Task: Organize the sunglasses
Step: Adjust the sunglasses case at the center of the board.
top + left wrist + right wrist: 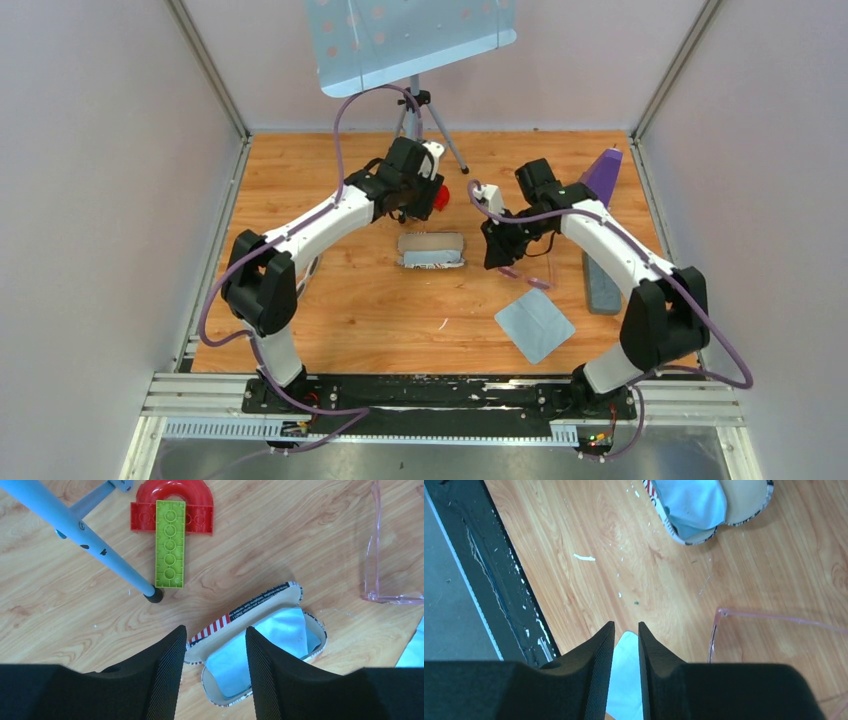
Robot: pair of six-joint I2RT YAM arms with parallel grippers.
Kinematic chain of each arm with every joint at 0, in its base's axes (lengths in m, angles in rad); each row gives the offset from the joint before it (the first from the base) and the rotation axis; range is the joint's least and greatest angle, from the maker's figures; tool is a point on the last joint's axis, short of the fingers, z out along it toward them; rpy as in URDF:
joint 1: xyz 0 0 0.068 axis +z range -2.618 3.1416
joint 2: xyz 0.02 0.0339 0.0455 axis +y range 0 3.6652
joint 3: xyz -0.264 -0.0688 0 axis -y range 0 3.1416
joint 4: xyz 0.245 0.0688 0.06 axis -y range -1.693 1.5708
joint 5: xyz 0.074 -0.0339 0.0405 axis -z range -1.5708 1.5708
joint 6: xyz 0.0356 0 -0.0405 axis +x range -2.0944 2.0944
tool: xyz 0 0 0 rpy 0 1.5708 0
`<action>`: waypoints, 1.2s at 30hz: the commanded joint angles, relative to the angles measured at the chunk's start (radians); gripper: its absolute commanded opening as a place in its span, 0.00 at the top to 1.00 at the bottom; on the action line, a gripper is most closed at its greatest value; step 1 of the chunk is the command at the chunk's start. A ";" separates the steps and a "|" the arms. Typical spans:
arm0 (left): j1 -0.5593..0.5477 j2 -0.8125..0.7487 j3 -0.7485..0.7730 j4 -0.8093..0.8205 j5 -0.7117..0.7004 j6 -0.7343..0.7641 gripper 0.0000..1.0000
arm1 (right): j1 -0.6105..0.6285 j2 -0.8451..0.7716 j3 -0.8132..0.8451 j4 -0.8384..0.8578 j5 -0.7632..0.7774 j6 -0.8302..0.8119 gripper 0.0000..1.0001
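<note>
Nearest me, a flat blue-grey cloth (534, 325) lies on the table, touched by nothing.

Just beyond it is the right gripper (626, 625). Its fingers are parted by a narrow slit with nothing between them; only cloth shows through the gap, from below.

The sunglasses (372, 555) lie on the wood beside that gripper, to the right of the case and apart from it. The frame is pale pink and nearly see-through. Nothing holds them. I cannot tell whether both arms are folded.

The case (265, 599) sits mid-table with its lid open and a light blue cloth (280, 630) inside. The left gripper (215, 628) hangs over it, jaws moderately wide and holding nothing.

Further back are a red arch brick (200, 495), a green brick (170, 545) and a tripod leg (100, 550).

Judgement: the case is ready, but the glasses have not been picked up. The next move falls to the right gripper, which must widen, come down on the thin frame and carry it to the case. The frame is slender and slippery-looking, so a light, centred pinch is advised. The left gripper should clear the case mouth.
</note>
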 commanded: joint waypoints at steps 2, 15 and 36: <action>0.008 0.001 0.093 -0.143 -0.041 0.097 0.48 | -0.025 -0.104 -0.115 0.041 -0.050 -0.059 0.70; 0.007 0.100 0.035 -0.073 0.008 0.398 0.44 | -0.025 -0.109 -0.138 0.112 -0.090 -0.007 0.69; 0.007 0.277 0.150 -0.140 0.169 0.340 0.58 | -0.007 -0.037 -0.161 0.175 -0.071 -0.009 0.69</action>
